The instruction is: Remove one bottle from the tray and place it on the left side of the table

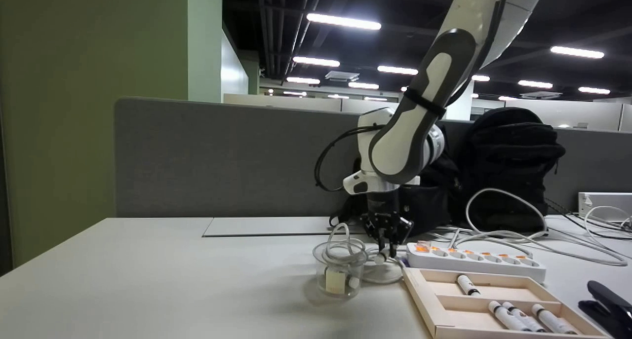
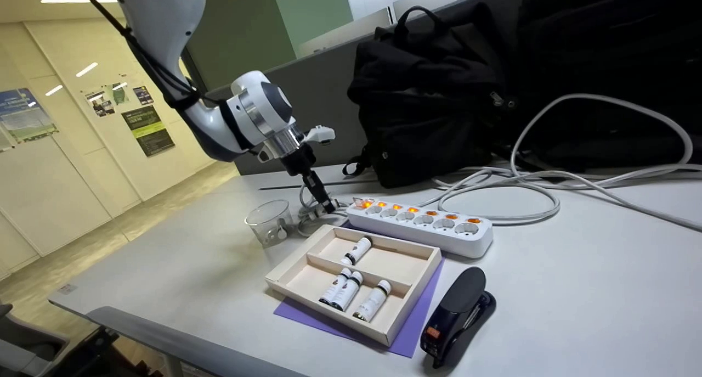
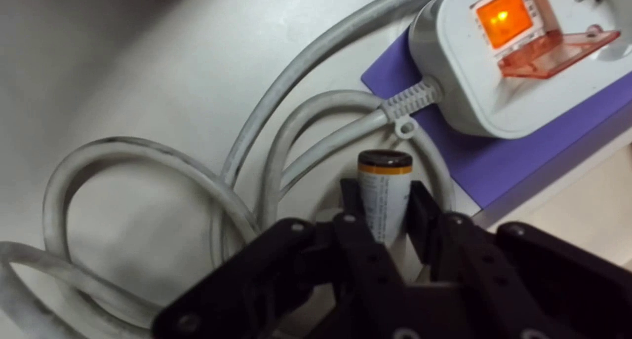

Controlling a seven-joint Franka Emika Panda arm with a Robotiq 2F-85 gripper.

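Your claw (image 3: 384, 206) is pinching a bottle (image 3: 385, 196) by the body, just below the middle of the wrist view, its dark end toward the top of the frame. In an exterior view, that bottle is outside the tray (image 2: 397, 262), near the tray's upper-left corner; four bottles lie inside, one bottle (image 2: 357, 251) in the upper compartment and three bottles (image 2: 346, 291) in the lower. So the removing looks done, and you are likely in the carry, with the placing not yet made. If left means left as an exterior view frames it, your goal is the stretch of table (image 1: 163, 280) at lower left. The cup (image 1: 339, 274) stands between, left of the bottle in that frame, and loops of cable (image 3: 121, 145) fill the left of the wrist view; you cannot tell from here whether the bottle touches one. The next move calls for a straight lift, away from the strip (image 2: 419, 223), until the bottle can pass above the cup and the cable loop rising at its rim, then a swing to frame left and a slow descent. The bottle seems held more on its side than upright, so it may roll once released: let it settle on the table before you part the fingers, then rise straight up.
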